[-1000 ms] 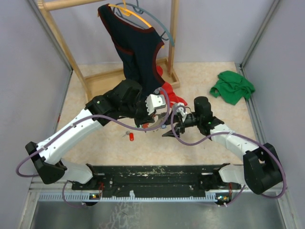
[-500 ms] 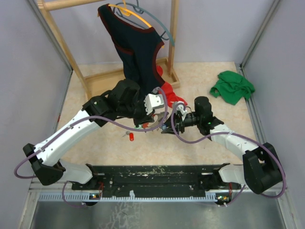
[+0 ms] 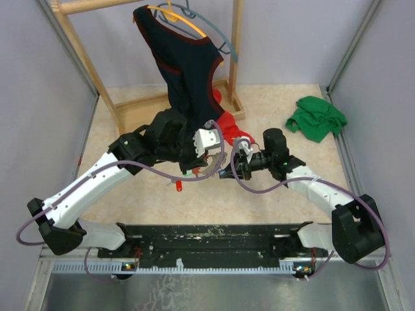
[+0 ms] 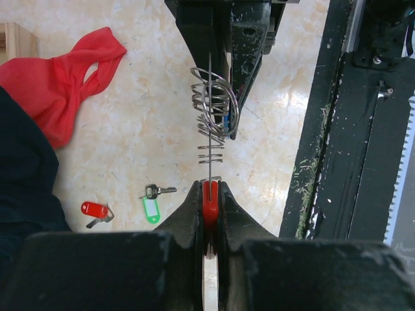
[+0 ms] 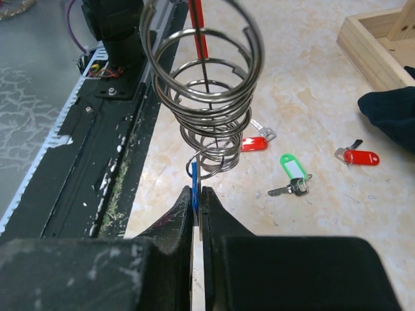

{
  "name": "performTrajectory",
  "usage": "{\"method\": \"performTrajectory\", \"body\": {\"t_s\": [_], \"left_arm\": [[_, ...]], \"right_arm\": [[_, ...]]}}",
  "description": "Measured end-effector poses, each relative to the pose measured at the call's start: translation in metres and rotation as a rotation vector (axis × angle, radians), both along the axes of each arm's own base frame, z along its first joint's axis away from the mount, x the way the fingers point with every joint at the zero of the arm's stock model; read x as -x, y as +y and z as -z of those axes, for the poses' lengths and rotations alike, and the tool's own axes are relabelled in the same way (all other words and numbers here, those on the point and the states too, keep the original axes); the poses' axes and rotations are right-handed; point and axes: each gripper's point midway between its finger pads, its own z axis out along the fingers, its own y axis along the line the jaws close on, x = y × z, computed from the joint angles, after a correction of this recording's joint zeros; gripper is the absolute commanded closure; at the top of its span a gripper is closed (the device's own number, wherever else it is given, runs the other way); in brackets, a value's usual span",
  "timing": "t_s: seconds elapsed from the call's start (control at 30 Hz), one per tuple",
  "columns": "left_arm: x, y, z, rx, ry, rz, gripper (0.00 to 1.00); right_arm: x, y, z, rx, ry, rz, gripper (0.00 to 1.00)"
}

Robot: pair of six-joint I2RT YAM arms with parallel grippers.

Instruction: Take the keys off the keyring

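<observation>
My left gripper (image 4: 211,188) is shut on the red handle of the keyring (image 4: 212,123), whose silvery wire coil stretches away from the jaws above the table. At the coil's far end, my right gripper (image 5: 196,193) is shut on the blue key (image 5: 194,181), which hangs from a small loop of the keyring (image 5: 207,84). In the top view both grippers (image 3: 206,159) (image 3: 228,172) meet at the table's middle. A green key (image 4: 152,206) (image 5: 293,172) and two red keys (image 5: 254,142) (image 5: 360,155) lie loose on the table.
A red cloth (image 4: 58,78) lies on the table near a dark garment (image 3: 188,71) hanging from a wooden rack (image 3: 139,107). A green cloth (image 3: 316,118) sits at the back right. The black base rail (image 3: 214,236) runs along the near edge.
My right gripper has shut on the blue key at the coil's end. Both grippers have barely moved, with the keyring between them.
</observation>
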Motion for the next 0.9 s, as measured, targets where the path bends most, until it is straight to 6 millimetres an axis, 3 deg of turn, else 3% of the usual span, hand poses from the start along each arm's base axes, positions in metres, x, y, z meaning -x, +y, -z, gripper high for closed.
{"method": "performTrajectory", "body": {"t_s": [0.37,0.53,0.67,0.9], "left_arm": [[-0.008,0.010,0.014,0.058,-0.026,-0.067,1.00],[-0.010,0.010,0.037,0.153,-0.031,-0.117,0.99],[-0.011,0.012,0.068,0.235,-0.026,-0.176,0.99],[-0.015,0.001,0.097,0.514,-0.048,-0.237,0.98]], "right_arm": [[-0.017,-0.009,-0.013,0.115,-0.046,0.061,1.00],[-0.021,-0.021,-0.010,0.226,-0.061,0.101,1.00],[-0.024,-0.029,-0.008,0.286,-0.087,0.124,1.00],[-0.024,-0.043,0.002,0.408,-0.119,0.149,1.00]]}}
